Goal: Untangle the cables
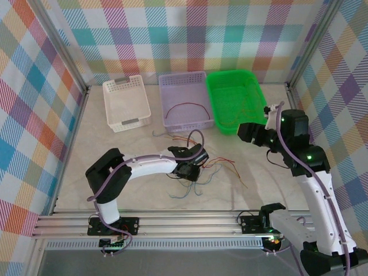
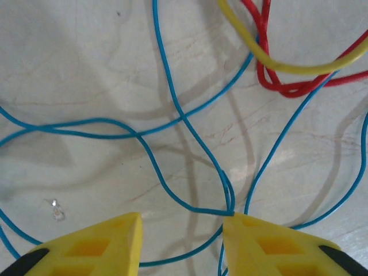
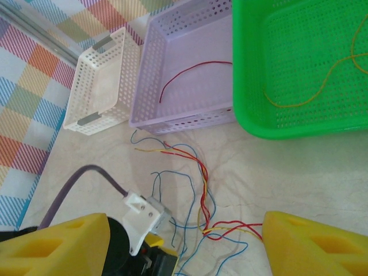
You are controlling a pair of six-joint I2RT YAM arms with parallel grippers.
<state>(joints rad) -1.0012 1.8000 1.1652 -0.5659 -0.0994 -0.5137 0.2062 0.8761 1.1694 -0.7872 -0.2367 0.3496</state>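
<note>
Cables (image 2: 183, 118) smooth, glossy; green basket (image 3: 259, 131) plastic; table (image 2: 69, 69) matt.

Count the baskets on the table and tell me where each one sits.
3. The white basket is at the back left, the lilac basket is beside it in the middle, and the green basket is next to that on the right. None appears hidden.

Table (image 1: 129, 187) here is a pale marbled top. At the far edge I see three baskets in a row: white basket (image 1: 126, 104) on the left, purple basket (image 1: 183, 91) in the middle, green basket (image 1: 230, 74) on the right. Purple and green sit pressed together, with the white one just beside them. Around mid-table the loose cables (image 1: 211, 167) are sprawled flat on the surface, with blue, red and yellow strands crossing each other. A few ends trail toward the purple basket.
</note>
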